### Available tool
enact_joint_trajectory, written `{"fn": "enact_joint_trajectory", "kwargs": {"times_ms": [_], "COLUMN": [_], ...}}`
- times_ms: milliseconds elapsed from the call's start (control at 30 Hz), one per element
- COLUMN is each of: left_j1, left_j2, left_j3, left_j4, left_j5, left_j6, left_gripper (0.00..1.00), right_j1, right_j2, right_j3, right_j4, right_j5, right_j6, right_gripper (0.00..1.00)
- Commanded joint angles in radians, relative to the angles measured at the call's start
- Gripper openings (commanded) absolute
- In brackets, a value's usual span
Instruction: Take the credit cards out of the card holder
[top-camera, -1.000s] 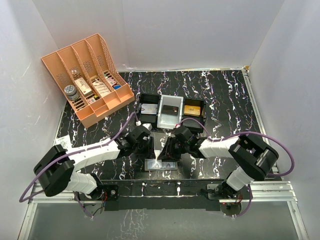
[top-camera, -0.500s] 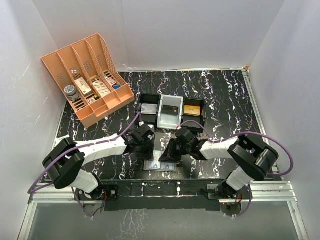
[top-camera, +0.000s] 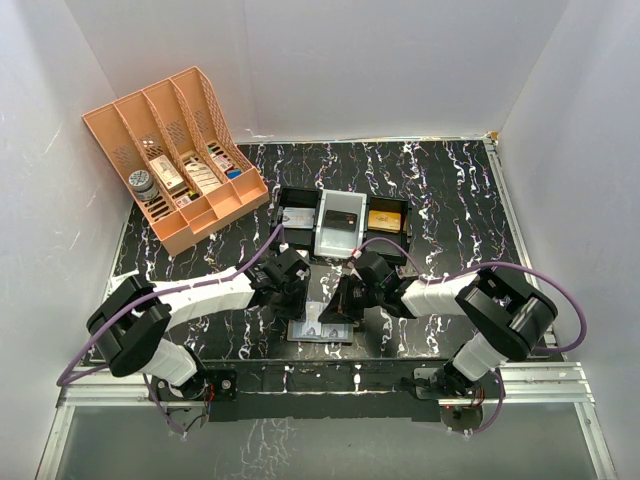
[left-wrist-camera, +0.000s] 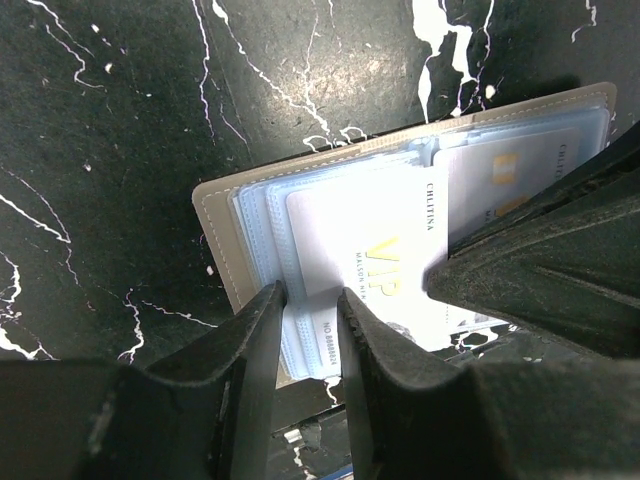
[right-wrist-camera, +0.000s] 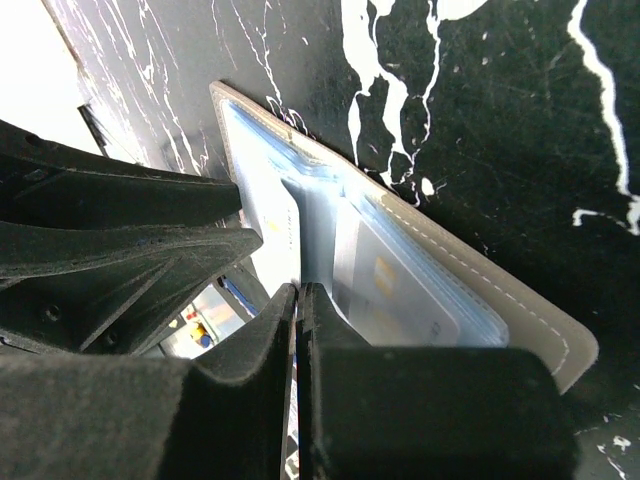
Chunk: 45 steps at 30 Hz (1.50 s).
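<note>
Partly between each arm's jaws, the open card holder (left-wrist-camera: 300, 205).

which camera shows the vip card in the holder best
Left wrist: the VIP card fills mid-frame, lettering readable, its lower edge inside the left tool. Right wrist shows the card holder edge-on, that lettering unseen. Top external shows only a small pale patch, mostly hidden.

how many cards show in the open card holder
2 in the card holder: a pale VIP card, another VIP card to its right; more may be hidden.
</note>
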Motion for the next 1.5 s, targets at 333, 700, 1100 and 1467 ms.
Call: {"fn": "enact_joint_trajectory", "kwargs": {"times_ms": [333, 700, 1100, 1467], "left_j1": [0.000, -0.001, 0.000, 0.000], "left_j2": [0.028, 0.012, -0.053, -0.162], "left_j3": [-0.007, -0.001, 0.018, 0.027], "left_j4": [-0.049, -0.061, -0.080, 0.136], "left_j5": [-0.021, -0.034, -0.066, 0.163], "left_j6": [0.037, 0.034, 0.017, -0.041], "left_gripper": [0.29, 0.29, 0.30, 0.58], "right_j1": [-0.044, -0.058, -0.064, -0.064], "right_j2": [-0.039, -0.050, -0.052, -0.044], "right_j3": [-0.009, -0.006, 0.052, 0.017], "right_j4": [-0.028, -0.087, -0.194, -0.114], "right_j5": [-0.041, -0.032, -0.010, 0.005], "right_j6": [-0.098, -0.126, -0.198, -0.123], "right_gripper": [0.00, 0.01, 0.01, 0.02]}}
